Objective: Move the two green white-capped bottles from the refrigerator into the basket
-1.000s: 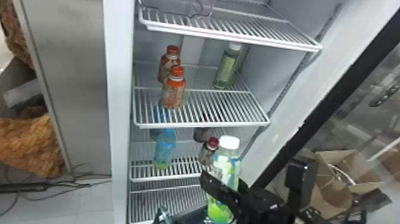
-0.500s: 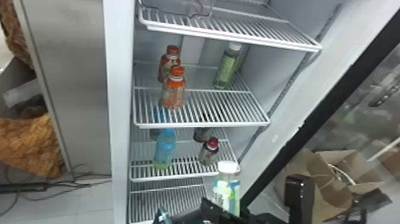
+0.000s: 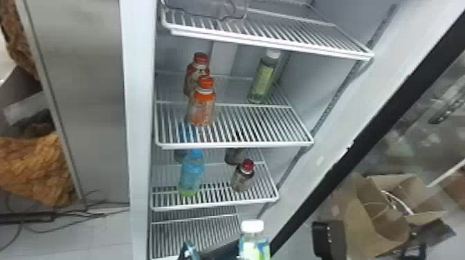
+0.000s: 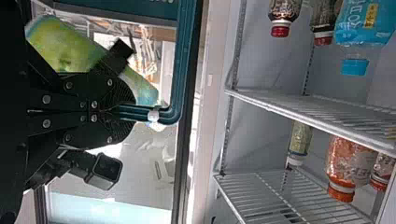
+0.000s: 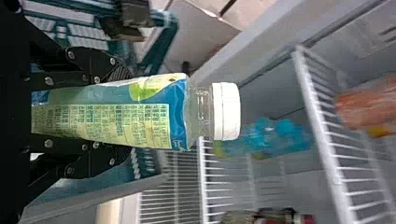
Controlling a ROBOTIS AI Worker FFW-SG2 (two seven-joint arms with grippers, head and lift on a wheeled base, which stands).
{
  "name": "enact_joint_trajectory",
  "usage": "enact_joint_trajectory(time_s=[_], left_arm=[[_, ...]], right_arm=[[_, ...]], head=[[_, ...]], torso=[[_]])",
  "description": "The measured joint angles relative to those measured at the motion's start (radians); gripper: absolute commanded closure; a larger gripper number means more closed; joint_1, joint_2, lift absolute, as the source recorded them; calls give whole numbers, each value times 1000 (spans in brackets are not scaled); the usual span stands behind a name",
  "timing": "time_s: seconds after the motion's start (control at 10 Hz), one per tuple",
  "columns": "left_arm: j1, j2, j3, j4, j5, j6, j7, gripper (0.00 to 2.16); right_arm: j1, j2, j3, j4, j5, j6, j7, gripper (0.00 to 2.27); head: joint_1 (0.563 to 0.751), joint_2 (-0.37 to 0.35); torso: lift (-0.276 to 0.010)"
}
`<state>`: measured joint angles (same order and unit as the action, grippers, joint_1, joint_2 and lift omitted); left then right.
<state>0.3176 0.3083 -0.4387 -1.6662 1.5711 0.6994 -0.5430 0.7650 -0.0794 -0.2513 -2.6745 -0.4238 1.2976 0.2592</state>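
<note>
Toward one o'clock in the head view, a slim green white-capped bottle [image 3: 263, 81] stands on a refrigerator shelf [image 3: 235, 144], just beside an orange-capped bottle [image 3: 201, 107]. Down at six o'clock, the blue-and-green-labelled bottle [image 3: 255, 243] has its white cap uppermost, out in front of the lower shelves. One of the pair, I judge, is out of the refrigerator and one remains inside.

The left wrist view has the left gripper [image 4: 122, 111] closed about the basket handle [image 4: 187, 56]. Behind its fingers lies a green bottle [image 4: 65, 44]; I cannot tell whether it is the held one.

In the right wrist view, the right gripper [image 5: 119, 114] clasps the blue-and-green-labelled bottle, near the teal basket [image 5: 93, 189]. Releasing it inside is probably next; fetching the shelf bottle would follow.
</note>
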Motion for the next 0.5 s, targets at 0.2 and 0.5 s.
enact_joint_trajectory(time_s=[0.2, 0.5], left_arm=[[-1, 0, 0, 0, -2, 0, 0, 1216], [-4, 0, -4, 1, -3, 4, 1, 1214]], right_arm=[[-22, -4, -3, 8, 8, 82, 1, 776], [-37, -7, -2, 33, 7, 79, 6, 587]], head=[[695, -350], [695, -350]], torso=[[-4], [-4]])
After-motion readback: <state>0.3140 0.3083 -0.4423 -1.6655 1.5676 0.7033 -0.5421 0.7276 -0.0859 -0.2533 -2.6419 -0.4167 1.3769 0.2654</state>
